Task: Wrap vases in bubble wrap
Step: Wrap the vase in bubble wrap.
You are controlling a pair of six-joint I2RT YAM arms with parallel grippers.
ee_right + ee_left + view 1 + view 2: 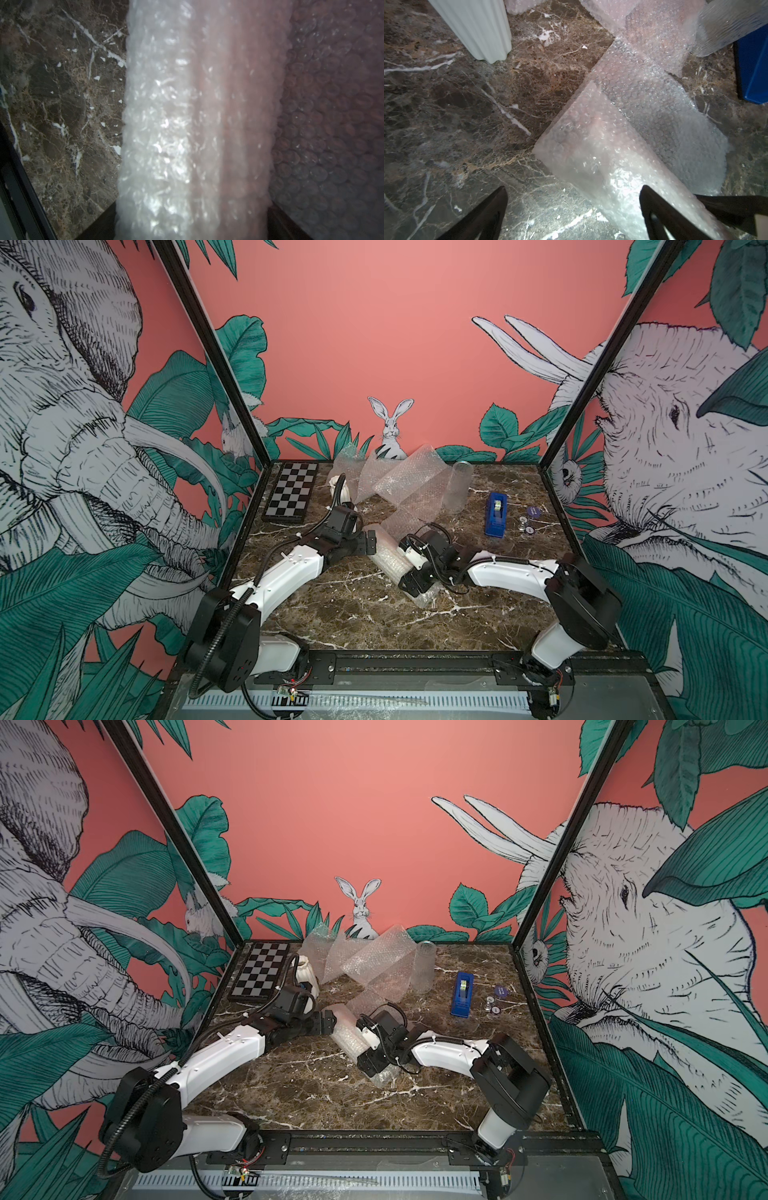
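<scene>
Marble tabletop (pixel 332 614): a white fluted vase (pixel 306 968) stands at eleven o'clock. The left gripper (pixel 573 191), jaws wide apart, sits just beside the bubble-wrapped vase (pixel 387 562) lying at centre. The right gripper (pixel 191 220) clamps across that roll. Loose bubble wrap (pixel 399 485) lies at twelve, the glass vase (pixel 459 487) at one.

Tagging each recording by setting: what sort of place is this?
Probably a staged robot test booth: pink printed jungle-animal wall panels, black metal frame posts, white-and-black robot arms, left and right.
</scene>
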